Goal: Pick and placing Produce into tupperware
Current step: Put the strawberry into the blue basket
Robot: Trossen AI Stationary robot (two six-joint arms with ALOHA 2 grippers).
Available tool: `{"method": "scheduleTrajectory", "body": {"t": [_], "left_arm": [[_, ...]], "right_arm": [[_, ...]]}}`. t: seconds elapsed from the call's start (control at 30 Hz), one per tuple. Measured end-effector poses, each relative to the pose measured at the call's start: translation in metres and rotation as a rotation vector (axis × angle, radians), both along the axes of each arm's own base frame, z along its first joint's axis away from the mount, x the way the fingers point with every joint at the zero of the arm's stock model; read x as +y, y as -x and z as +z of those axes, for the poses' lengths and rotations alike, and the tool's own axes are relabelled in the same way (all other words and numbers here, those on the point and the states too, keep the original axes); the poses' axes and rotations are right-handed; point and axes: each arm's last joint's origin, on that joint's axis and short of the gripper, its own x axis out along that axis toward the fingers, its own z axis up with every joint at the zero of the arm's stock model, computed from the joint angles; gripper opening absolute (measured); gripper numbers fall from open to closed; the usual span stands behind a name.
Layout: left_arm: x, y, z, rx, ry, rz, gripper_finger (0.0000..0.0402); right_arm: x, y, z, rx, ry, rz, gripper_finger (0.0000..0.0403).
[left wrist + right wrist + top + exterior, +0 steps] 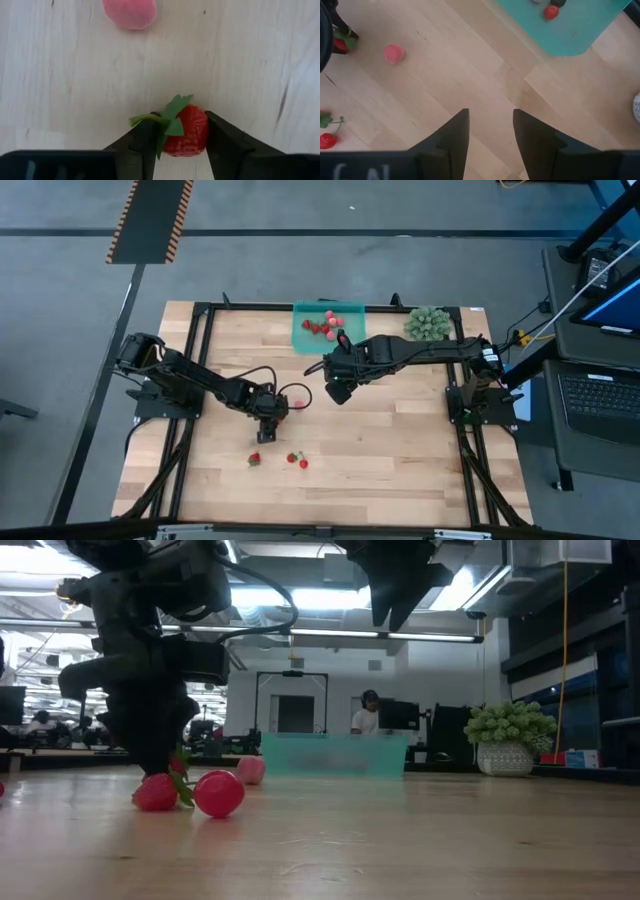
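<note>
the left hand (182,145) is down on the bench (400,440), well in front of the tupperware (330,327), its fingers (227,145) nearly closed on a red strawberry (186,131) with a green top. a pink berry (130,11) lies just beyond. the right hand (490,135) hangs half open and empty just in front of the tupperware, which holds several red pieces (318,326). 3 more berries (297,460) lie farther out.

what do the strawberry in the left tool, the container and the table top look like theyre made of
Strawberry, clamped in the left tool: probably plastic or rubber, with an even matte red skin and flat, stiff green leaves. Container: likely translucent teal plastic, since its walls look hazy in the low view. Table top: light wood planks with visible grain and seams.
</note>
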Motion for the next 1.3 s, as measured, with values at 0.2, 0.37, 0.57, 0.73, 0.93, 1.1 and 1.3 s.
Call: {"method": "scheduleTrajectory", "body": {"t": [0.2,0.37,0.57,0.73,0.93,1.1,1.3], "left_arm": [[0.0,0.006,0.009,0.018,0.042,0.001,0.0126],[0.008,0.003,0.039,-0.022,0.031,0.023,0.0129],[0.025,-0.005,0.076,-0.118,0.013,0.028,0.0129],[0.048,-0.013,0.11,-0.193,-0.027,0.034,0.0126],[0.088,-0.023,0.154,-0.274,-0.104,0.069,0.0135],[0.127,-0.021,0.184,-0.362,-0.109,0.136,0.0129],[0.171,-0.019,0.208,-0.431,-0.168,0.24,0.0134]], "right_arm": [[-0.001,0.0,0.0,-0.002,0.032,-0.011,0.0155],[-0.002,0.004,0.008,-0.016,0.067,-0.016,0.0155],[-0.004,0.032,0.045,-0.139,0.223,-0.099,0.0155],[-0.002,0.056,0.073,-0.259,0.228,-0.127,0.0155],[0.004,0.069,0.086,-0.313,0.216,-0.109,0.0155],[0.008,0.07,0.086,-0.314,0.214,-0.089,0.0155],[0.01,0.068,0.085,-0.301,0.222,-0.064,0.0155]]}}
